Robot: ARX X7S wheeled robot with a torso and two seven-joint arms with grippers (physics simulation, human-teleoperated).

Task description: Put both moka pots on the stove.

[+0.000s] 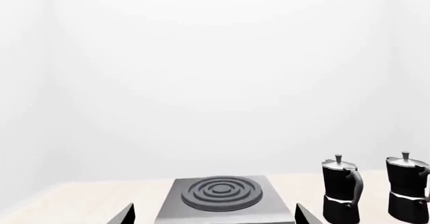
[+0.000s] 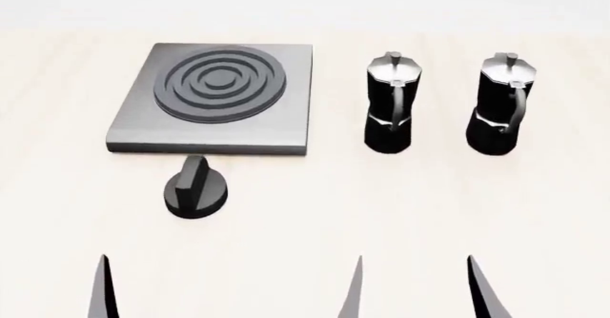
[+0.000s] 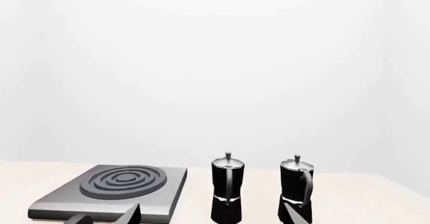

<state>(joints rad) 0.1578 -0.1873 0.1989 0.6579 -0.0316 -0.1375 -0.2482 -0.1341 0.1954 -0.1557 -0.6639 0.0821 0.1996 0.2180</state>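
Both grippers, left (image 1: 213,215) and right (image 3: 211,215), hover spread and empty, short of everything. Ahead of the right jaws stand the two moka pots (image 2: 389,103) (image 2: 501,103), handles facing them for grasping; the stove (image 2: 217,96) lies bare before the left.

Only the fingertips of both grippers showed, low at the head view's near edge. The left gripper (image 2: 228,289) had its fingers spread wide apart. The right gripper's two visible fingertips (image 2: 481,289) pointed forward; its wrist view showed two separated tips.
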